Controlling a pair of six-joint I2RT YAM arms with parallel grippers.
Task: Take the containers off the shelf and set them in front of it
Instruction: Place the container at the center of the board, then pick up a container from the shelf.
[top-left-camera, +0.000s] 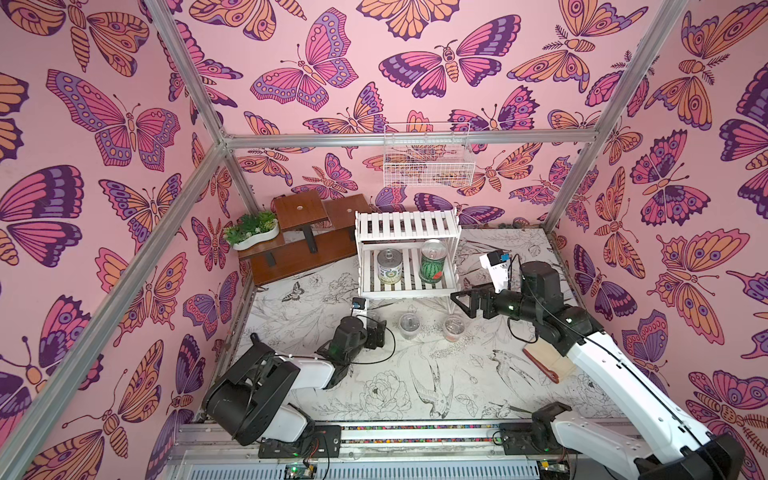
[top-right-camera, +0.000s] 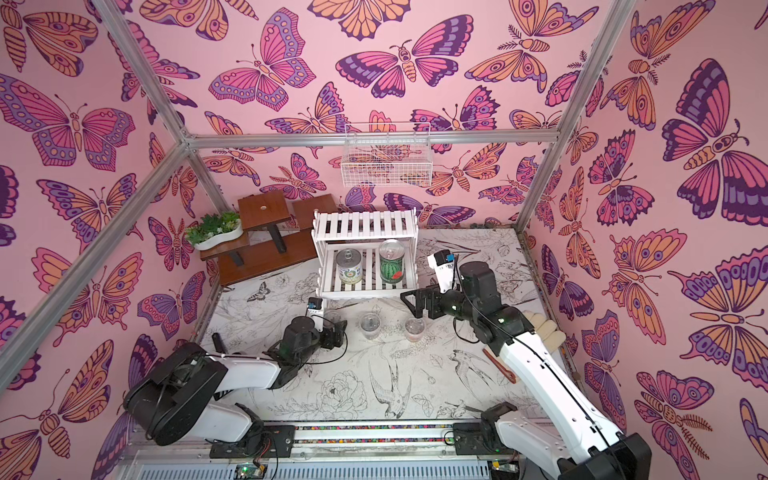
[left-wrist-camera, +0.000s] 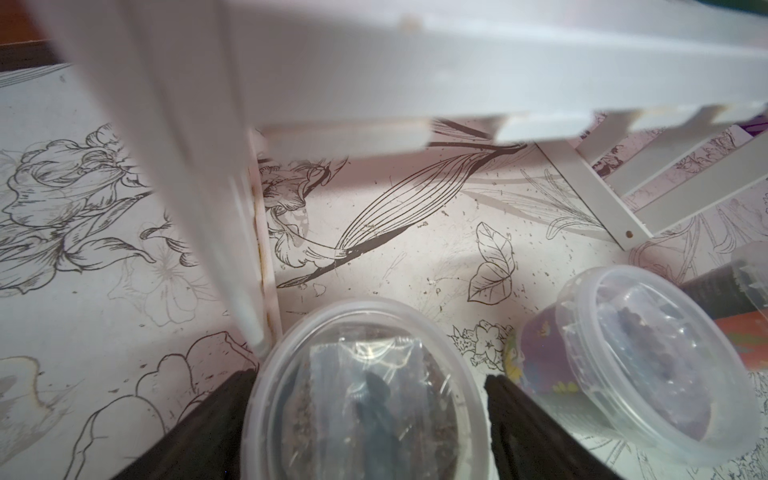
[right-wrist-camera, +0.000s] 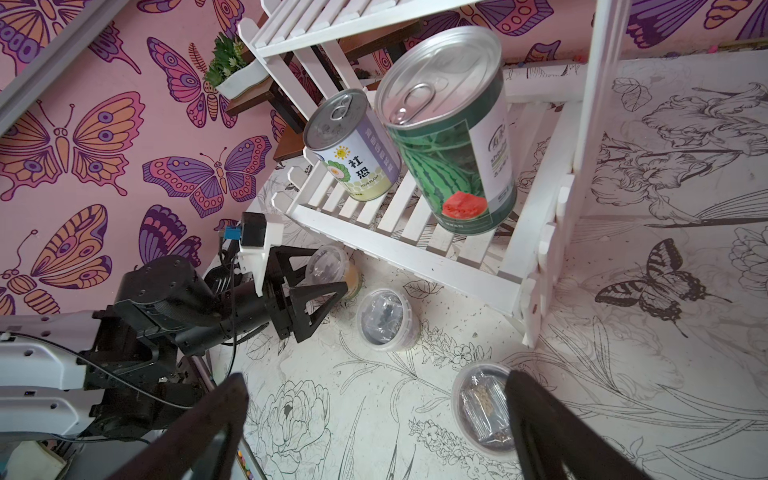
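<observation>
- The left gripper (right-wrist-camera: 328, 272) lies low over the white table mat printed with line-drawn flowers and birds (top-left-camera: 374, 374). Its black fingers (left-wrist-camera: 216, 432) are spread to either side of a small clear lidded plastic cup with yellow sides (right-wrist-camera: 326, 261).
- In the left wrist view a strip of mat shows between one finger and the lid, so the jaws are parted and not squeezing it.
- That cup stands on the mat just beside a front leg of the white two-tier slatted wooden shelf (top-left-camera: 407, 224).
- Next in the row, apart from it, stands a small clear lidded cup with dark contents (top-left-camera: 409, 325).
- Further toward the right arm is a small clear lidded cup with orange-red contents (top-left-camera: 454, 326). All three cups sit on the mat in front of the shelf.
- The right gripper (top-left-camera: 463, 299) hovers with its jaws wide and nothing between them, near the shelf's other front corner and close to the orange-red cup.
- On the shelf's lower tier, upright and side by side, stand a white-green pull-tab can (top-left-camera: 389, 268) and a larger watermelon-printed pull-tab can (top-left-camera: 432, 266).
- Beside the shelf, against the butterfly wall, is a brown wooden stepped stand (top-left-camera: 307, 245). It carries a white planter with green plants (top-left-camera: 253, 232).
- A white wire basket (top-left-camera: 428, 162) hangs on the wall above the shelf.
</observation>
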